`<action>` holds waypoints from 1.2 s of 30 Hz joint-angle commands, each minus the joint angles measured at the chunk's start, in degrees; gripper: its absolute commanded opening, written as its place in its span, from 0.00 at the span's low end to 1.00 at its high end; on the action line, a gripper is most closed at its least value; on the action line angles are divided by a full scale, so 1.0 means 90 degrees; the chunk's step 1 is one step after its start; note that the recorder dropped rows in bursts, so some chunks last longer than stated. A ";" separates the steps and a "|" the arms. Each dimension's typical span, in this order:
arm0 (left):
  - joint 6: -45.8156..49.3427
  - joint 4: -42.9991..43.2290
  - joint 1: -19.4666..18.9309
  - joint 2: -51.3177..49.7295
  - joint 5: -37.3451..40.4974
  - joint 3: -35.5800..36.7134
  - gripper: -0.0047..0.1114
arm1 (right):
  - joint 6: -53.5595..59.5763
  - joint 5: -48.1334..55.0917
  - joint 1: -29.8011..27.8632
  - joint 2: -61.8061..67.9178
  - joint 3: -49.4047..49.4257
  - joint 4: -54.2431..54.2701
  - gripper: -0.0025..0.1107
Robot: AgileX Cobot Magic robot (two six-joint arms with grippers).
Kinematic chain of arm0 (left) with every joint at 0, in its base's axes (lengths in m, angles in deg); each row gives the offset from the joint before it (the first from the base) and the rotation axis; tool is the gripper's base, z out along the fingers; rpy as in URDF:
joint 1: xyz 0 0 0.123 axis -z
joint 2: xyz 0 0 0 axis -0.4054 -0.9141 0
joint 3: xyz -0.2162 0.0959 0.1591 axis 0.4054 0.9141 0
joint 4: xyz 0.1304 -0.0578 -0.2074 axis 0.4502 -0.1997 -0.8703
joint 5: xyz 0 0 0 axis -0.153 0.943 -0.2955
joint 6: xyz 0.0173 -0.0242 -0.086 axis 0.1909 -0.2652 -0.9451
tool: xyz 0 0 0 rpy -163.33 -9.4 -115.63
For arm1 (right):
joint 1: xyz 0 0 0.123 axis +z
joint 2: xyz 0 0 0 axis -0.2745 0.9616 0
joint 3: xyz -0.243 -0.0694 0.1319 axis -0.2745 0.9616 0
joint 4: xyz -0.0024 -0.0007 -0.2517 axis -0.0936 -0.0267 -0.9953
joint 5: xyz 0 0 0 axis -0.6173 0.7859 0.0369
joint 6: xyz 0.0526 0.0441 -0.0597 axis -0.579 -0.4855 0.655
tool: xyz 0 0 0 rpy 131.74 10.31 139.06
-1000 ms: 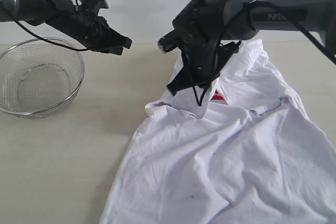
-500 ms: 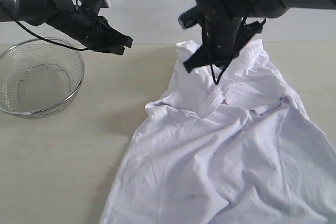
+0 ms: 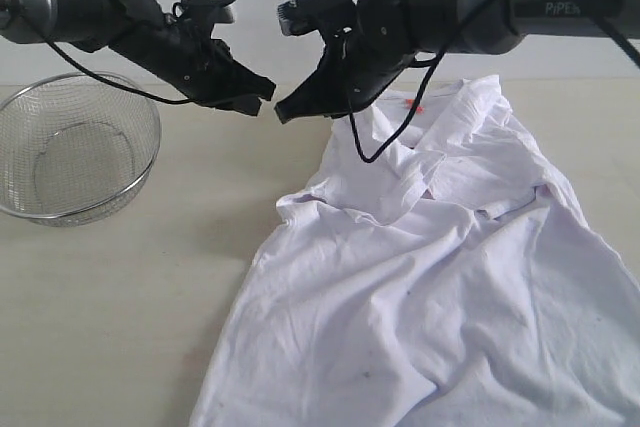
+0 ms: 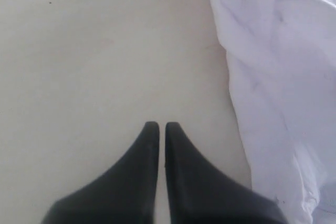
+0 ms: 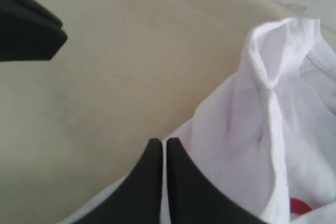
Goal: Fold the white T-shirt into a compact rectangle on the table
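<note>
So the white T-shirt point(image 3: 450, 287) is lying rumpled on the table point(image 3: 130, 307), over on the right side and running off the near edge of the exterior view. It's not folded at all. Its far end is bunched up, with 1 flap of cloth turned over on itself and a small reddish-orange bit point(image 3: 413, 104) peeking out near the top.

Both arms hang in the air above the bare tabletop just left of the shirt's far end. Their tips point at each other, close but not touching.

The left gripper point(image 3: 262, 95) has its 2 fingers pressed together with nothing between them. Its wrist view shows plain table under the tips and the shirt's edge off to one side.

The right gripper point(image 3: 285, 112) is pressed together too, and I can't see any cloth pinched in it. From its wrist view the tips sit right over the shirt's edge, and a bit of red print point(image 5: 299, 205) shows in the folds.

A round wire-mesh basket point(image 3: 75, 147) sits on the left of the table, well apart from the shirt.
</note>
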 commanded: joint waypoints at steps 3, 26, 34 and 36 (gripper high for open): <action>0.0043 -0.0035 0.0009 0.0045 0.0265 0.0002 0.08 | -0.0155 0.0167 -0.0500 0.0697 -0.0886 0.0039 0.02; 0.0043 -0.0126 0.0009 0.0045 0.0511 0.0002 0.08 | -0.0983 0.1613 -0.1828 0.2636 -0.3571 0.0197 0.02; 0.1411 -0.1363 0.0054 0.0045 0.0735 0.0002 0.08 | -0.0076 0.2508 -0.1924 0.1422 -0.3571 0.0197 0.02; 0.1550 -0.1462 0.0140 0.0031 0.0628 0.0002 0.08 | -0.0030 0.3043 -0.1966 0.1365 -0.3571 0.0183 0.02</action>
